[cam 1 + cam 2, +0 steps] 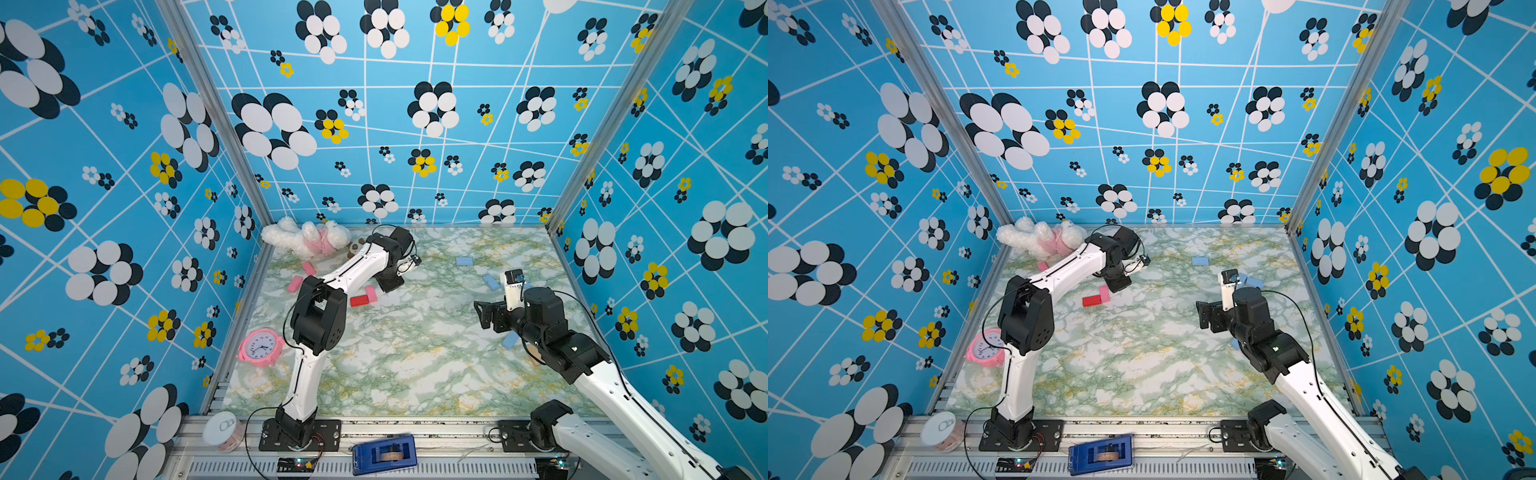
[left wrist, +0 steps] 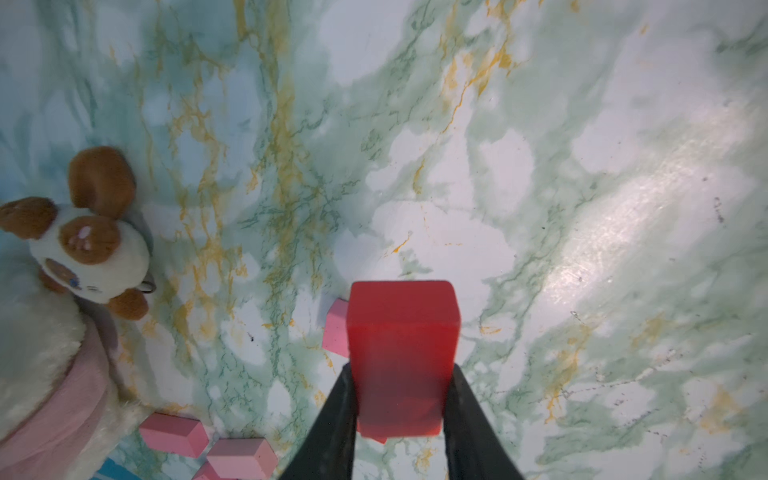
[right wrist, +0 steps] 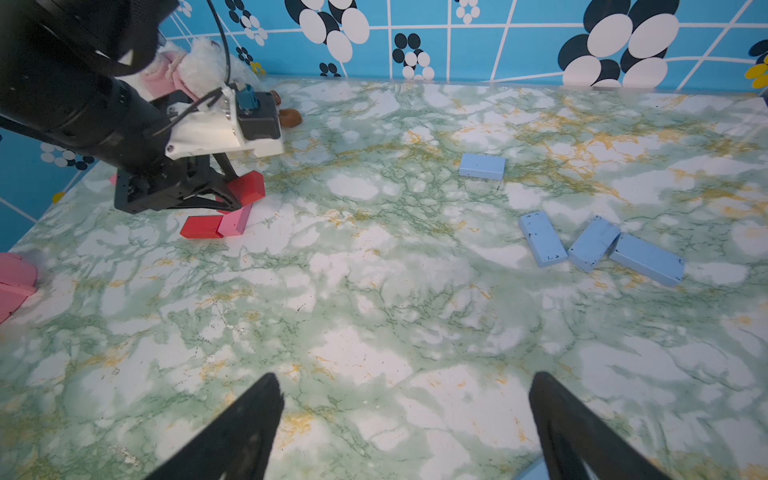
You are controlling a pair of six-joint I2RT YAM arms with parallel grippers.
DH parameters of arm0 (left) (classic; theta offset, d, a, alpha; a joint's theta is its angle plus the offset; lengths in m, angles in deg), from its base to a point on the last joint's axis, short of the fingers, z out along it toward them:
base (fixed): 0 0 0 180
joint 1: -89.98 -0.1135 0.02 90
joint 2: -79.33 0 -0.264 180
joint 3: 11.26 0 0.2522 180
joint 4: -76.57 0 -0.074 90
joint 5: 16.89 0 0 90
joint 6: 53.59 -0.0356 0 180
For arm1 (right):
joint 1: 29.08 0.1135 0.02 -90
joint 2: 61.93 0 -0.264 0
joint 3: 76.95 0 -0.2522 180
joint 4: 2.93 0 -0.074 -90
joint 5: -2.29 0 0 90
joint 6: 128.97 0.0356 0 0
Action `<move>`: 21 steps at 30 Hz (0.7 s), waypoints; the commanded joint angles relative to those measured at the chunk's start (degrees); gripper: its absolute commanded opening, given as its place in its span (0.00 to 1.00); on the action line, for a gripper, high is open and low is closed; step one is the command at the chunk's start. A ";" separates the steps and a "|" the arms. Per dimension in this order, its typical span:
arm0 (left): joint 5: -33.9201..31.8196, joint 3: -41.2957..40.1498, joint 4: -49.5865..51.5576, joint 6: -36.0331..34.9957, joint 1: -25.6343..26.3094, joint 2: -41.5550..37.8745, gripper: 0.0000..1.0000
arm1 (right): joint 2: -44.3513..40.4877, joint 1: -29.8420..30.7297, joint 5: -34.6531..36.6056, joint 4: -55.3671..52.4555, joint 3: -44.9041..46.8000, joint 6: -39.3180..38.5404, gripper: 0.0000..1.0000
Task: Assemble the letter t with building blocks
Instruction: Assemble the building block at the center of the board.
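My left gripper is shut on a red block and holds it just above the table at the back left. Right below it, a second red block lies flat with a pink block touching its end; both show in the right wrist view too, the red block beside the pink block. Three more pink blocks lie near the plush. Several light blue blocks are scattered at the right. My right gripper hovers open and empty over the right side of the table.
A white-and-pink plush toy lies in the back left corner. A pink alarm clock stands at the left edge. A tin can and a blue box sit on the front rail. Patterned walls close three sides.
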 commanded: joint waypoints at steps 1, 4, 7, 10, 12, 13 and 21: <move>0.54 0.47 1.33 -2.78 -0.42 1.40 0.18 | 0.00 0.45 -0.73 0.66 0.27 -0.24 0.96; 1.34 -0.38 1.17 -4.27 -0.79 1.72 0.18 | 0.15 0.49 -0.79 0.78 0.43 -0.24 0.96; 1.49 -0.60 1.06 -4.19 -0.88 1.85 0.18 | 0.26 0.52 -0.78 0.76 0.45 -0.18 0.96; 1.41 -1.19 1.17 -4.37 -0.93 2.24 0.18 | 0.28 0.46 -0.84 0.95 0.67 0.02 0.96; 0.86 -1.65 0.99 -4.52 -0.90 2.64 0.18 | 0.28 0.49 -0.93 0.97 0.70 0.07 0.96; 0.60 -1.99 0.67 -4.63 -0.93 2.66 0.19 | 0.28 0.48 -0.94 0.98 0.70 0.09 0.96; -0.88 -2.31 -0.37 -5.29 -1.66 3.07 0.20 | 0.39 0.48 -1.08 1.03 0.87 0.15 0.96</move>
